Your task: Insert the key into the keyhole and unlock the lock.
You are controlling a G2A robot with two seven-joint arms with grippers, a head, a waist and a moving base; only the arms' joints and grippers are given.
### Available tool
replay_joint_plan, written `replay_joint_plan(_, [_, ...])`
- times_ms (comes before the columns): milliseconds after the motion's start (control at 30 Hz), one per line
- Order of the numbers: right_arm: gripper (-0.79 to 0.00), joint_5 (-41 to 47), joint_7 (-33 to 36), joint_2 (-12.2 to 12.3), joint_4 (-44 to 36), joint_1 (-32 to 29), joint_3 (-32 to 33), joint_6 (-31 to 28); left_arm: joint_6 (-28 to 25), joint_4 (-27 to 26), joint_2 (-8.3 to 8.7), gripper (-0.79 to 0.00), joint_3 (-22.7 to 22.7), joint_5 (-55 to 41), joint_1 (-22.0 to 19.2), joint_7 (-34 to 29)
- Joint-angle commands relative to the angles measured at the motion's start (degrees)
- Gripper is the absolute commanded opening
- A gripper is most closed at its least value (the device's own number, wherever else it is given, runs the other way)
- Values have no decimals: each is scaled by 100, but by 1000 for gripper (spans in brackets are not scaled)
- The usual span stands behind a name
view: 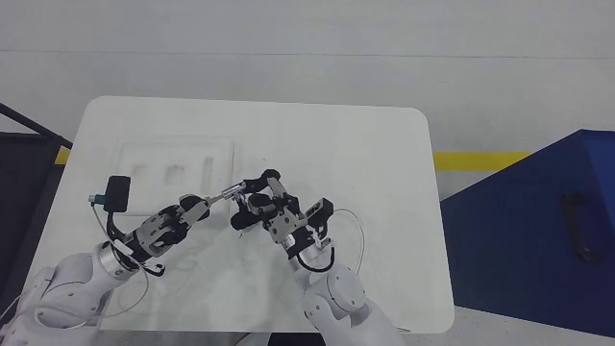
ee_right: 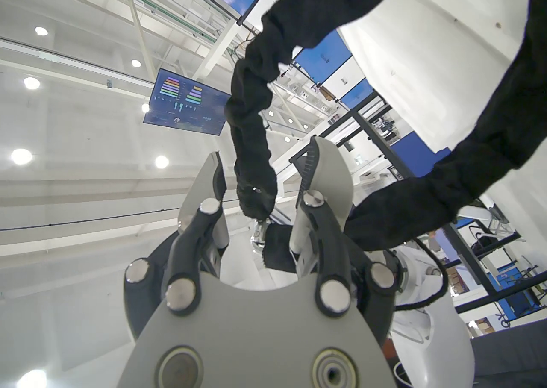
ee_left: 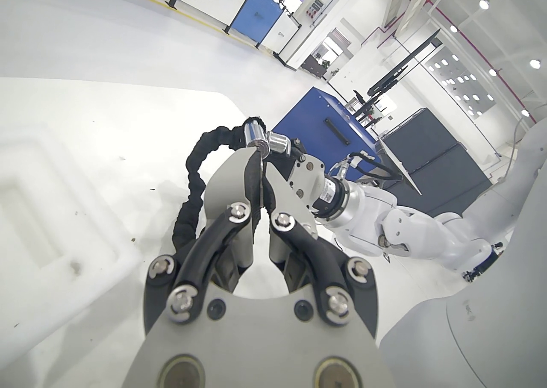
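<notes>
dark key (ee_left: 254, 183) in left tool (ee_left: 257, 161) points tip-first at chrome lock (ee_left: 256, 136).

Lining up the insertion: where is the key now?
Left wrist view: the key is pinched in the left pincer, its tip at the chrome end of the lock between the right pincer's open fingers.

White rounded-corner surface (view: 384, 144): far strip and whole right side bare, open for passage. Shallow white foam tray with recesses (view: 178, 159) takes far-left area, low obstacle. Near centre crowded: left gripper (ee_left: 260, 167) and right gripper (view: 254, 202) meet tip to tip above surface. Left jaws pinch thin dark key (ee_left: 255, 176), no gap between. Right jaws part open around black fabric-sleeved cable lock (ee_right: 252, 120); its loop arcs out beyond jaws, barring approach from front. Near edge taken by both arms.
</notes>
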Motion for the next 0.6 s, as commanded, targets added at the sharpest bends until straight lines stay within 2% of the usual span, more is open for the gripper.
replay_joint_plan(0, [-443,-26,8,-9,-26,4,-27,-48,3,9,4,-785,42,-8,-15,-63])
replay_joint_plan(333, [-465,-251,-25,-49,9,18,-148,-251,-8,43,15,-785,121,-18,-31,-157])
replay_joint_plan(367, [-496,-257,-20,-51,12,13,-150,-264,-3,47,16,-785,124,-28,-30,-159])
replay_joint_plan(400, [-622,-268,-14,-53,13,11,-152,-273,2,49,17,-785,124,-35,-30,-158])
replay_joint_plan(433, [-785,-282,-5,-54,15,10,-153,-284,2,50,18,-785,123,-37,-30,-159])
replay_joint_plan(567, [-785,-324,39,-56,1,-22,-156,-330,12,48,22,-785,119,-42,-18,-168])
